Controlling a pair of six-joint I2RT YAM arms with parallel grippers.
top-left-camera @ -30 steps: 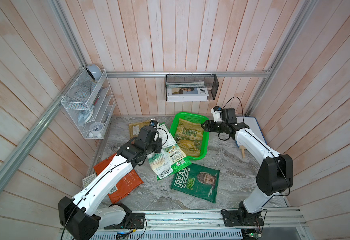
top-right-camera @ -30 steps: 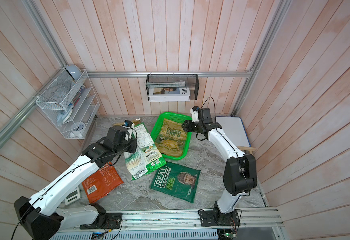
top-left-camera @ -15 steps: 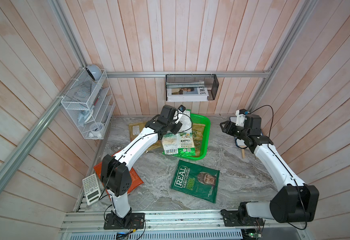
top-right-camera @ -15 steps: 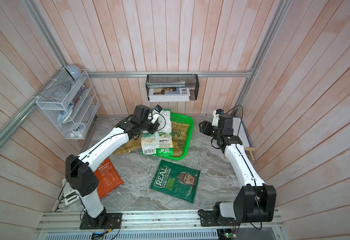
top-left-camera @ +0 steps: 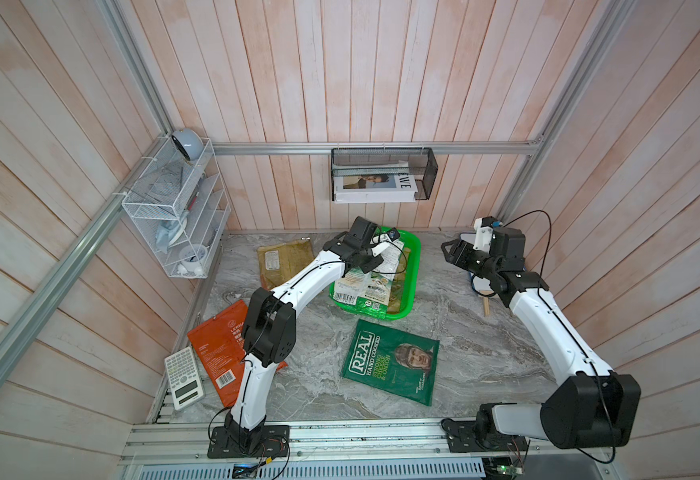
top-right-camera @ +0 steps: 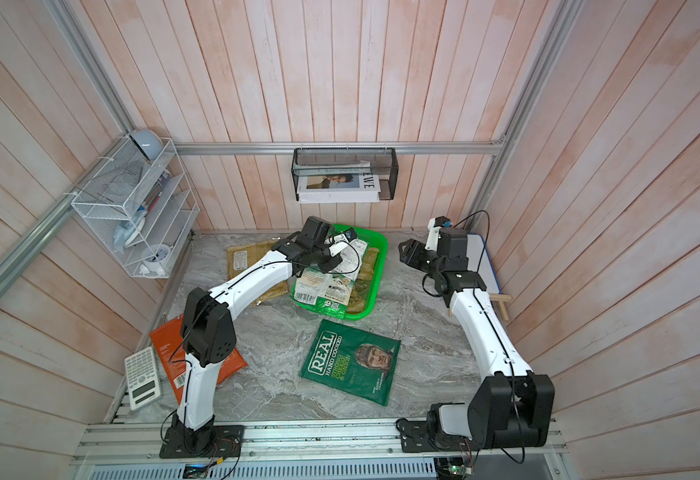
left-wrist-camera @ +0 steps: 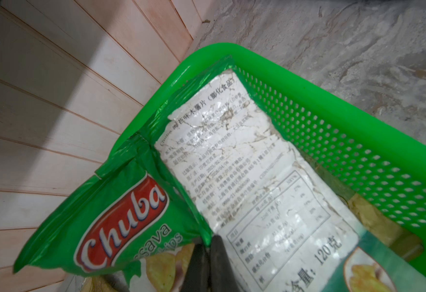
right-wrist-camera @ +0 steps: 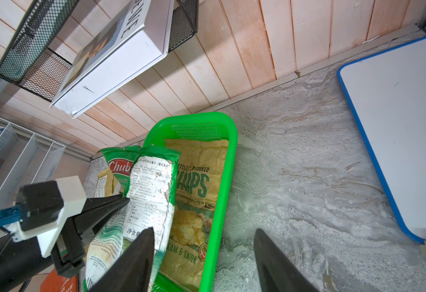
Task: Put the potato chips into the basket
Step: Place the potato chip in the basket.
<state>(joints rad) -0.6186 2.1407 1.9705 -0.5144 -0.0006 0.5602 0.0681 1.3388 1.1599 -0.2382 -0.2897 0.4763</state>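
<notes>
The bright green basket (top-left-camera: 417, 257) stands at the back middle of the table with a yellow-tan bag of potato chips (right-wrist-camera: 198, 182) flat inside. My left gripper (left-wrist-camera: 207, 243) is shut on a fold of the white and pale green bag (top-left-camera: 364, 286), which droops over the basket's left side and near rim. My right gripper (top-left-camera: 449, 253) hovers open and empty to the right of the basket, above bare table. Three other bags lie on the table: dark green (top-left-camera: 392, 362), orange-red (top-left-camera: 218, 349) partly under the left arm, and yellow-tan (top-left-camera: 284, 262).
A white calculator (top-left-camera: 182, 379) lies at the front left. The blue-edged whiteboard (right-wrist-camera: 404, 126) sits at the back right beside a wooden stick (top-right-camera: 502, 300). A black wire mesh basket (top-left-camera: 383, 174) and a white wire rack (top-left-camera: 174, 216) hang on the walls.
My left arm carried the white and pale green bag from the table's middle back over the basket. My right arm pulled away from the basket to the right.
</notes>
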